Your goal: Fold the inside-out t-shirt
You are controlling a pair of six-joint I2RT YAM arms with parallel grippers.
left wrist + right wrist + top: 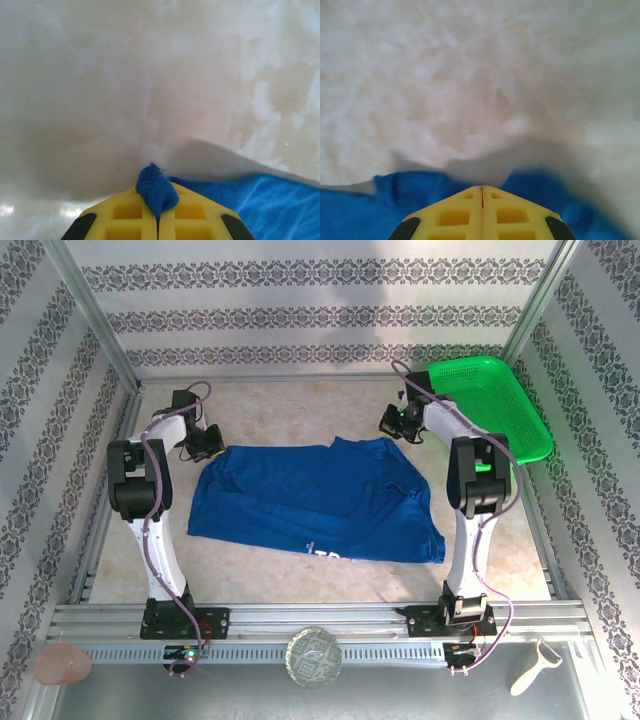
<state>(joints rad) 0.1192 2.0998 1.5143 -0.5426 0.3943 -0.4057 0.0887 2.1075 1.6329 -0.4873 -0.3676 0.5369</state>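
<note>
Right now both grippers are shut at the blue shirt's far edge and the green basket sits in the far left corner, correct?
No: the green basket sits in the far right corner, per the top external view; left gripper and right gripper are shut at the far edge of the blue shirt.

Lab test booth — aluminium rails (320,618), patterned wall panels (320,302).

Bright, diffuse light; blurred t-shirt (272,202) casts soft shadows.
</note>
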